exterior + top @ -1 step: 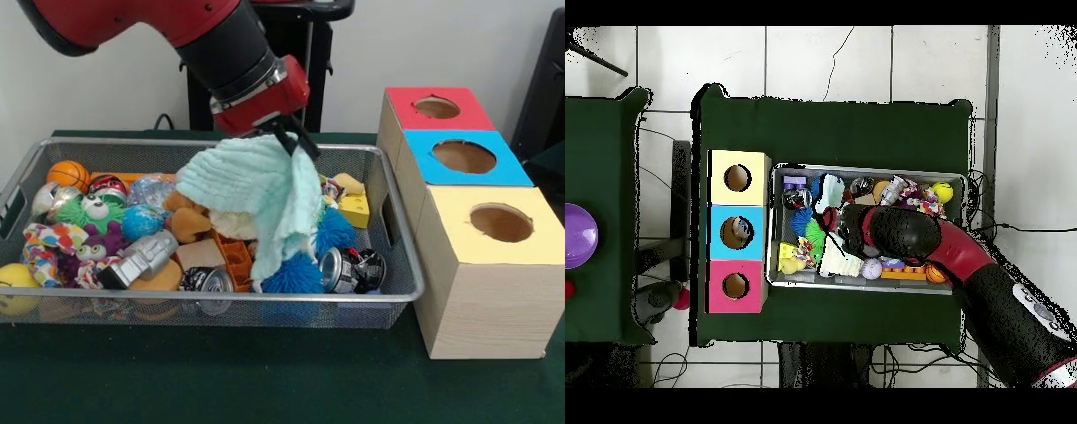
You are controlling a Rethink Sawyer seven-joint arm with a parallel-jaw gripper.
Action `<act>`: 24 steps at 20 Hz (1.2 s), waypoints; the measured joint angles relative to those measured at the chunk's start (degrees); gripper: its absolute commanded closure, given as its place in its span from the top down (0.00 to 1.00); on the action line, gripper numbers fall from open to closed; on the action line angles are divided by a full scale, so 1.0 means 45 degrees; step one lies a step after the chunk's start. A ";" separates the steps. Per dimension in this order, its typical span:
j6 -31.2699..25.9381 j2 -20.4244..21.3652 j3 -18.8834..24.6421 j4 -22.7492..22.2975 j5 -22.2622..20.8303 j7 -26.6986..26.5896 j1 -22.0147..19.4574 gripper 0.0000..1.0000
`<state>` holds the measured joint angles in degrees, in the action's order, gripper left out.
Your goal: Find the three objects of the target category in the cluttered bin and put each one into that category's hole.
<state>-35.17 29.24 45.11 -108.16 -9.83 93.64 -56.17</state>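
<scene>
The gripper point(296, 146) is clenched on the pale green cloth point(256, 190), which hangs from it over the middle of the bin point(402, 265) — the three boxes point(481, 243) stand beside the bin's end, past the draped cloth.

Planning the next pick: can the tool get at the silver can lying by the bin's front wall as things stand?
Probably not yet. The tool is shut on a pale green cloth, which hangs over the bin's middle, beside the silver can; drop the cloth first.

From here I can't see the gripper's point(296, 146) fingertips, buried in the mint cloth point(256, 190) covering toys mid-bin.
</scene>
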 measured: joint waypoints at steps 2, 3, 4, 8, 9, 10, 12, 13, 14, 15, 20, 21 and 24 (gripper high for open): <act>0.0001 0.0014 0.0104 -0.0230 0.0175 0.0000 0.0121 0.00; 0.0001 0.0014 0.0135 -0.0280 0.0230 0.0000 0.0167 0.00; 0.0001 0.0016 0.0166 -0.0315 0.0264 0.0000 0.0200 0.00; 0.0004 0.0022 0.0307 -0.0525 0.0470 0.0000 0.0334 0.00; 0.0004 0.0026 0.0335 -0.0595 0.0510 0.0000 0.0367 0.00; 0.0007 0.0025 0.0352 -0.0678 0.0536 0.0000 0.0408 0.00; 0.0020 0.0026 0.0353 -0.0798 0.0538 0.0000 0.0464 0.00; 0.0030 0.0025 0.0355 -0.0845 0.0538 0.0000 0.0486 0.00; 0.0043 0.0029 0.0352 -0.0915 0.0536 0.0000 0.0583 1.00; 0.0057 0.0036 0.0351 -0.0916 0.0535 0.0000 0.0606 1.00; 0.0180 0.0117 0.0333 -0.0915 0.0447 0.0000 0.0799 1.00; 0.0212 0.0157 0.0300 -0.0915 0.0384 0.0000 0.0867 1.00; 0.0243 0.0418 0.0085 -0.0917 0.0000 0.0000 0.1190 1.00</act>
<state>-34.08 31.12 45.50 -112.29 -9.83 93.64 -50.82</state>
